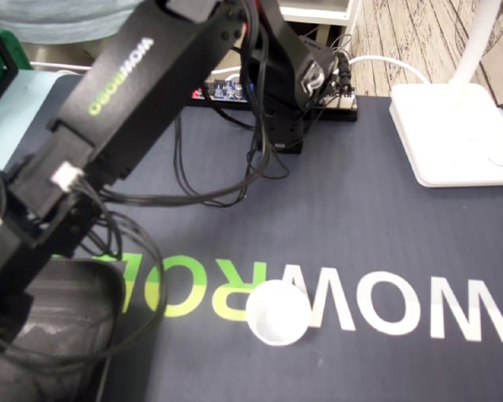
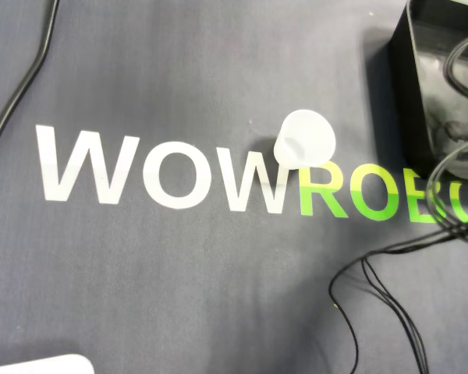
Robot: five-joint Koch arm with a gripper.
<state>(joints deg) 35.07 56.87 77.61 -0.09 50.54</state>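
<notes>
Letters on the dark mat on the surface spell WOWROBO, with WOW in white and ROBO in green. They read the right way round in the overhead view and upside down in the fixed view. The same word is printed in white and green on the black arm. The white cup stands on the mat where the last W meets the R, apart from the black bin. The arm reaches down over the bin. The pincer is cut off at the picture's edge, so I cannot tell if it is open or holds anything.
</notes>
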